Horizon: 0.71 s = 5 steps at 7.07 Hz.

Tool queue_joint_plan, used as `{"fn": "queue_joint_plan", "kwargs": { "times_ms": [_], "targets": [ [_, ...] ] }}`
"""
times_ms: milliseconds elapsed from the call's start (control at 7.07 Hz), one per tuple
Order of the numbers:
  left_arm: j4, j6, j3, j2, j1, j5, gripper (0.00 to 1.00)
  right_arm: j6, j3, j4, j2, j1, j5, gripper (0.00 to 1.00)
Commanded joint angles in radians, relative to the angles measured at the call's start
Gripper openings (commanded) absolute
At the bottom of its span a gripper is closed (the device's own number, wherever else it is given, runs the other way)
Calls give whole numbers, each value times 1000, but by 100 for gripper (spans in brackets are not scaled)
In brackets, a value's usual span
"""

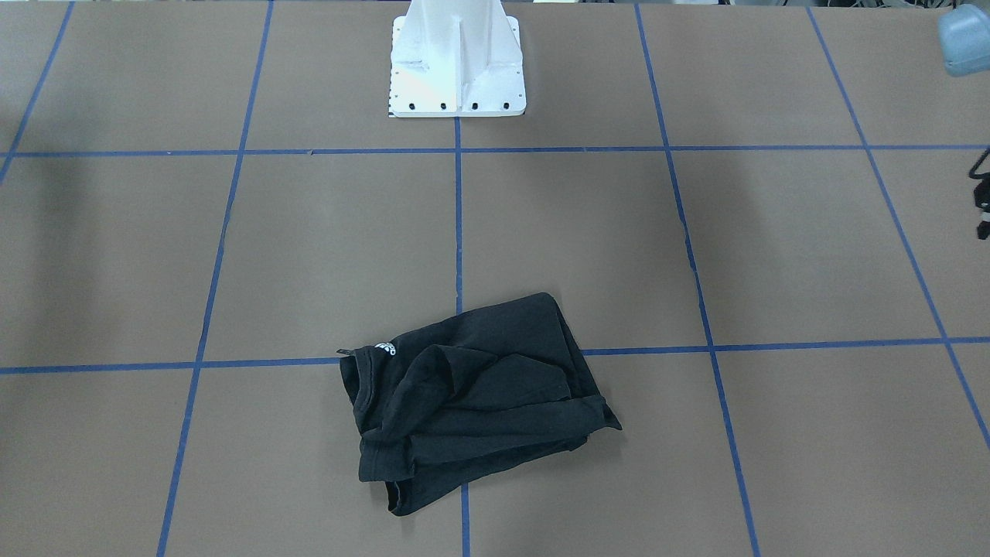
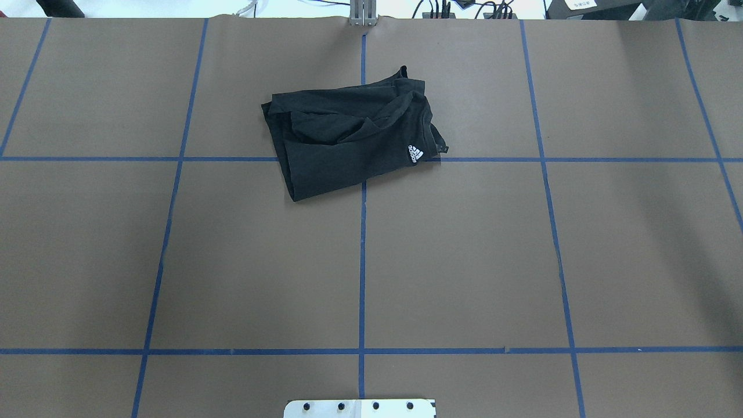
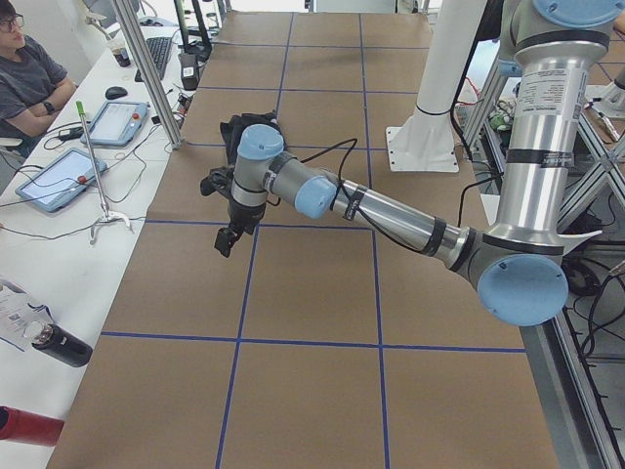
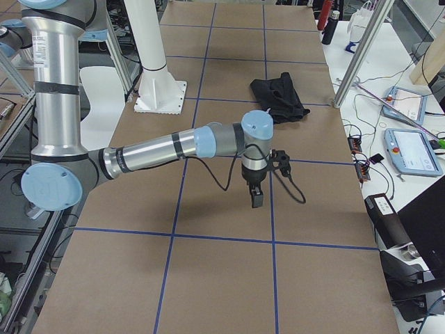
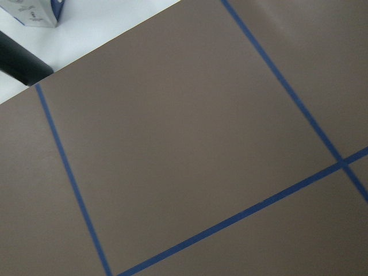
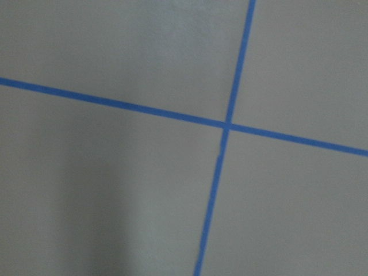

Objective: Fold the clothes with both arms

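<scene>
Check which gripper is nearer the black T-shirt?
Left, slightly, I'd judge. Left gripper hovers left of the T-shirt; right gripper hovers farther off, on its right. Neither touches it.

The brown surface point(image 2: 464, 261) is ruled into squares by blue tape lines point(image 2: 361, 261). Opposite the white pedestal point(image 1: 458, 62) runs a white bench point(image 3: 59, 264) carrying tablets point(image 3: 57, 179), cables and a dark bottle point(image 3: 59, 347); a person point(image 3: 24, 78) sits there.

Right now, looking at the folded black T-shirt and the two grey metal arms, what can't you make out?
Folded black T-shirt: its own folds hide most of it in every view; only a small white logo shows.
Left gripper: small in the exterior left view, open or shut unclear.
Right gripper: likewise, exterior right view.
Wrist views: mostly brown table and blue tape, the right one blurred.
</scene>
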Motion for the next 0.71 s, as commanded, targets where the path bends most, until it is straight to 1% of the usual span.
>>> {"fn": "queue_joint_plan", "kwargs": {
  "times_ms": [0,283,424,565],
  "targets": [
    [40,63,58,51,-79,-62,100,-112,-37,4,-116,112,-1,100],
    [63,65,50,132,-99,-68,100,-97,-77,7,-108,114,7,100],
    [52,92,42,199,-103,-77,100,-97,-103,7,-96,114,21,100],
    [52,94,50,213,-115,-158,100,-98,-110,9,-93,114,107,100]
  ]
}}
